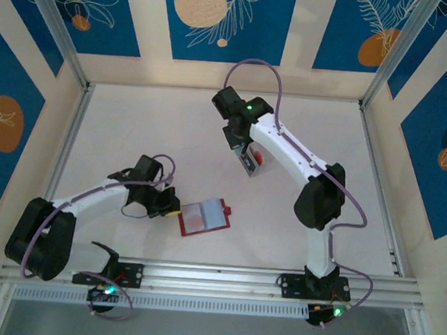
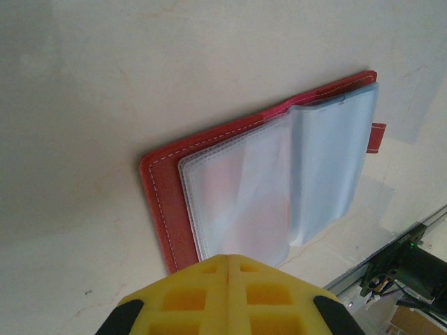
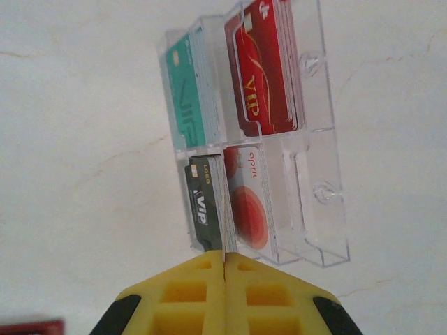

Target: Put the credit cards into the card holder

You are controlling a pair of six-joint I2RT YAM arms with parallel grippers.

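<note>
The card holder (image 1: 203, 217) lies open on the table, a red wallet with pale clear pockets (image 2: 279, 195) facing up. My left gripper (image 1: 175, 206) is at its left edge, and its yellow fingers (image 2: 227, 258) are shut with their tip over the near edge of the pockets. The credit cards stand in a clear box (image 3: 314, 139): teal (image 3: 185, 91), red (image 3: 265, 70), dark (image 3: 202, 199), and white with a red circle (image 3: 251, 202). My right gripper (image 3: 225, 255) is shut with its tip against the near end of the dark card stack. I cannot tell whether a card is pinched.
The clear box (image 1: 262, 160) hangs from my right gripper above mid-table. A metal rail (image 1: 222, 277) runs along the near edge, and patterned walls close in the table. A corner of the red wallet (image 3: 28, 326) shows at the lower left of the right wrist view.
</note>
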